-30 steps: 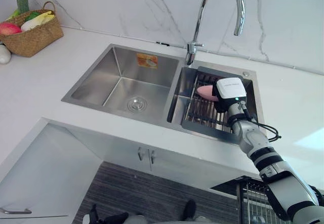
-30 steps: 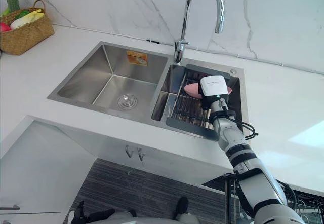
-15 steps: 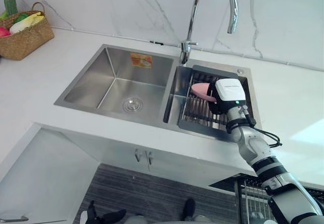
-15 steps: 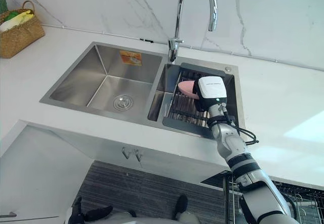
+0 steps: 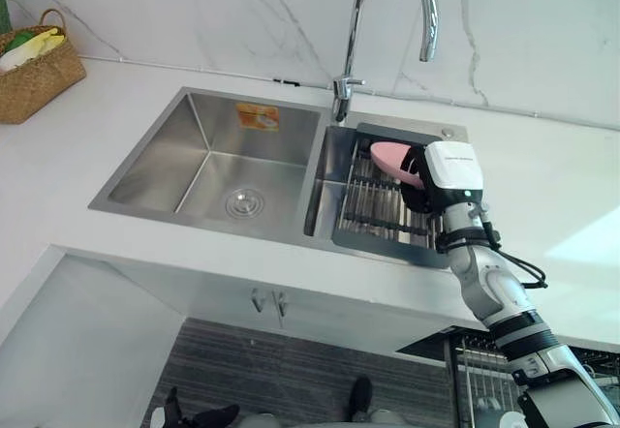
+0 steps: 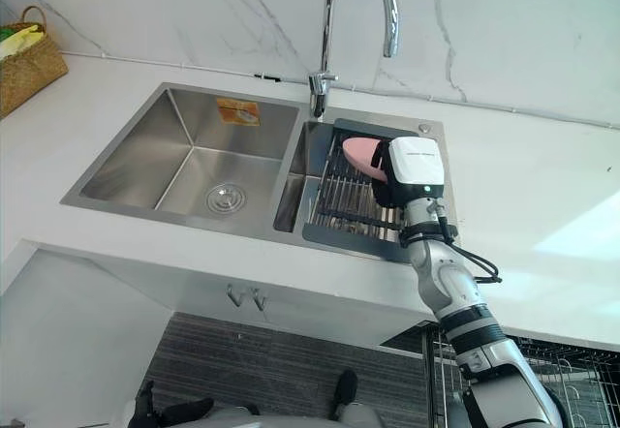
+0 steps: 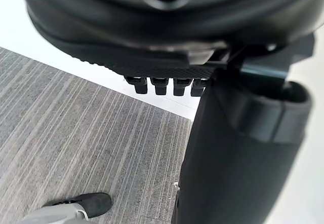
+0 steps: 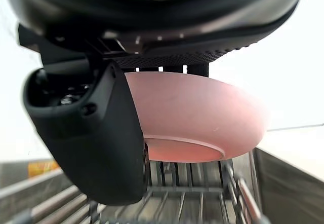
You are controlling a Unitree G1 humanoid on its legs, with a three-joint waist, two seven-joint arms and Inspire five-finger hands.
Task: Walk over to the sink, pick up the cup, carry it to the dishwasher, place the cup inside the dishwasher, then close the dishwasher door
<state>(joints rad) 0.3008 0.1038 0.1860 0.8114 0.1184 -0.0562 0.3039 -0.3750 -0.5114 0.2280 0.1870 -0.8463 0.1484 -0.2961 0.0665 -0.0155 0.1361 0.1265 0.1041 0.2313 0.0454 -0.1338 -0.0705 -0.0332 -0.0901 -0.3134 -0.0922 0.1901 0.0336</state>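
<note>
A: Left hand (image 7: pixel 152 41)?
B: We see it hanging slack over the floor (image 7: pixel 76 133), holding nothing.
A: Right hand (image 8: pixel 91 133)?
B: We see it curled round 1 pink cup (image 8: pixel 202 117), over the rack (image 5: pixel 378 205) in the sink (image 5: pixel 208 162), faucet (image 5: pixel 340 89) behind.

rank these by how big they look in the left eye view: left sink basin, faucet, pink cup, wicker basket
1. left sink basin
2. faucet
3. wicker basket, though the frame edge cuts it off
4. pink cup, partly hidden by the right hand
</note>
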